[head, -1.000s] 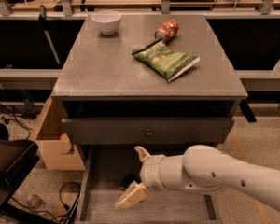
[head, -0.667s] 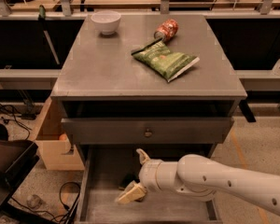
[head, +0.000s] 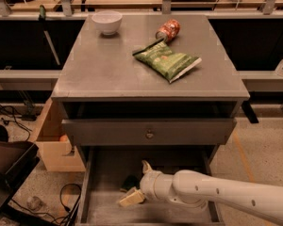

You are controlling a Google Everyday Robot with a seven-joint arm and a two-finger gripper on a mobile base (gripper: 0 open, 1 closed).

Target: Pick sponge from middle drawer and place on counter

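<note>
The middle drawer (head: 104,173) is pulled out below the counter (head: 108,65). The sponge (head: 128,182), small and dark green, lies on the drawer floor near its middle. My gripper (head: 135,183) reaches in from the right, low inside the drawer. Its two pale fingers stand wide apart, one behind the sponge and one in front of it, so the sponge lies between the open jaws. I cannot tell whether the fingers touch it.
On the counter lie a white bowl (head: 107,21), a tipped red can (head: 168,30) and a light-green snack bag (head: 169,60). The upper drawer front with a round knob (head: 150,134) overhangs the open drawer. A wooden box (head: 54,147) and cables lie left on the floor.
My arm has sunk a little lower and further into the drawer. The sponge now shows between the fingers.
</note>
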